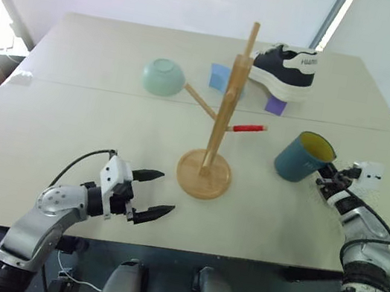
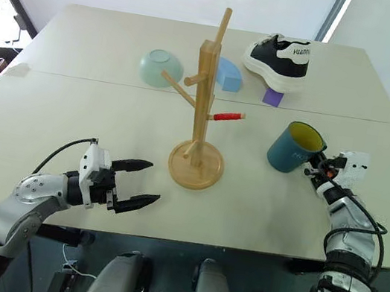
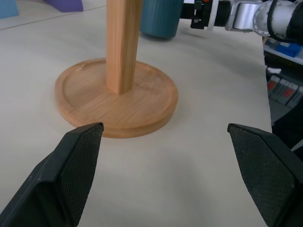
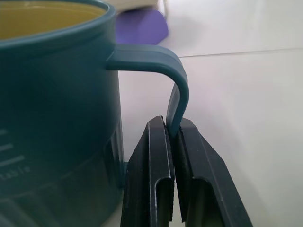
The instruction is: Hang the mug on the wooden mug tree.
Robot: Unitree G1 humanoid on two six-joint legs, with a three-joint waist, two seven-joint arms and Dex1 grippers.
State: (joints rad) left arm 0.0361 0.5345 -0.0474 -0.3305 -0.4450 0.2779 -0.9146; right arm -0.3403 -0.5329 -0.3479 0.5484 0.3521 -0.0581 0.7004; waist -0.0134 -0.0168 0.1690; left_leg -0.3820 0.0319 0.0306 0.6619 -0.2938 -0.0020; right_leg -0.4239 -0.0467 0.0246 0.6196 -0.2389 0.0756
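Black fingers of the left hand (image 1: pixel 154 195) stand spread apart, nearest, low over the pale tabletop (image 1: pixel 69 131), aimed at the round base of the wooden mug tree (image 1: pixel 212 149). Off to the right, the right hand (image 4: pixel 174 142) is clenched on the loop handle of the mug (image 1: pixel 303 157), dusty blue outside, yellow-olive inside, tilted beside the tree's red-tipped peg (image 1: pixel 249 128). Faint pale lettering low on the mug's wall cannot be read. Farther back lie a pale green bowl (image 1: pixel 163 78), a blue block (image 1: pixel 220 77), a purple block (image 1: pixel 275 105) and a black-and-white sneaker (image 1: pixel 285 69) with lettering on its heel.
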